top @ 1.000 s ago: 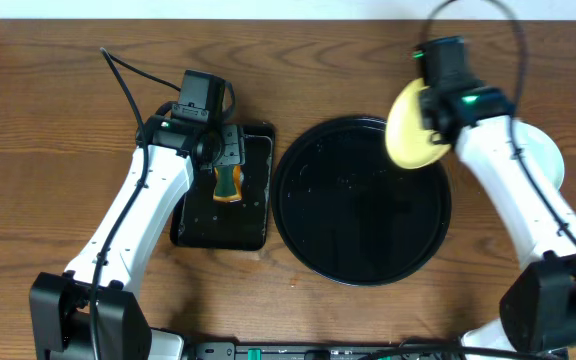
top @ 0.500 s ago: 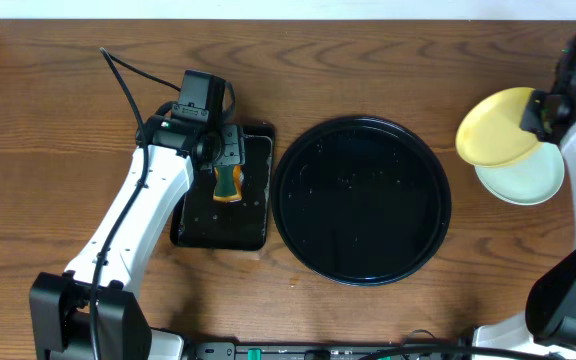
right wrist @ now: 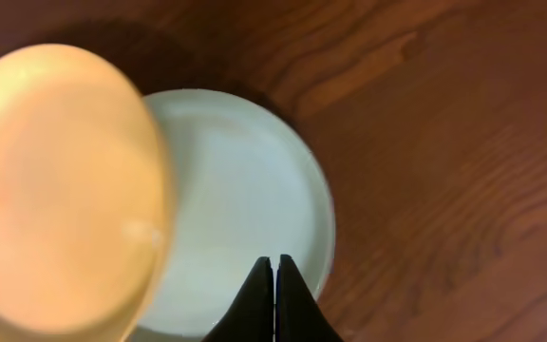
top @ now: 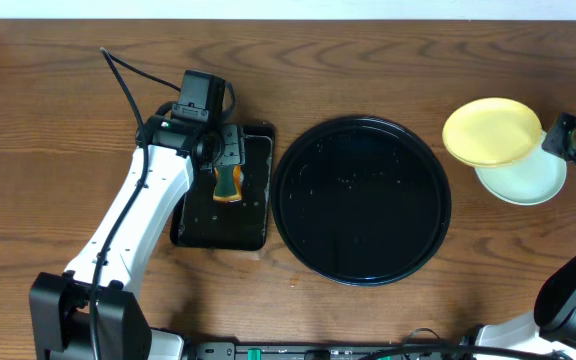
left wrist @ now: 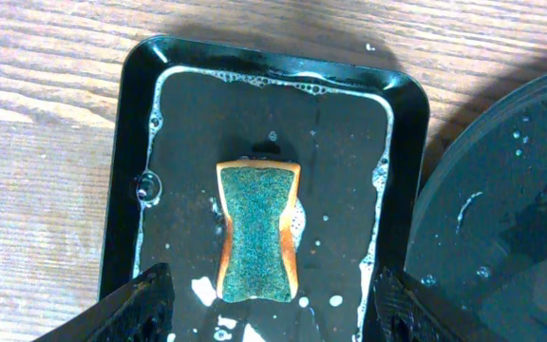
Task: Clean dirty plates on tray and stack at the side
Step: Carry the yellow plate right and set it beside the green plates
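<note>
The pale yellow plate lies over the upper left of a pale mint plate on the table right of the round black tray. I cannot tell whether it rests on the mint plate or hangs above it. In the right wrist view the yellow plate is close and blurred, left of the mint plate. My right gripper is shut over the mint plate with nothing between its tips; it also shows in the overhead view. The round tray holds only water drops. My left gripper is open.
A small black rectangular tray with soapy water holds an orange and green sponge, under my left gripper. The round tray's rim is just right of it. A black cable runs over the left arm.
My right arm has swung right, carrying the yellow plate from over the round tray's back rim to over the mint plate. The left arm has not moved.
</note>
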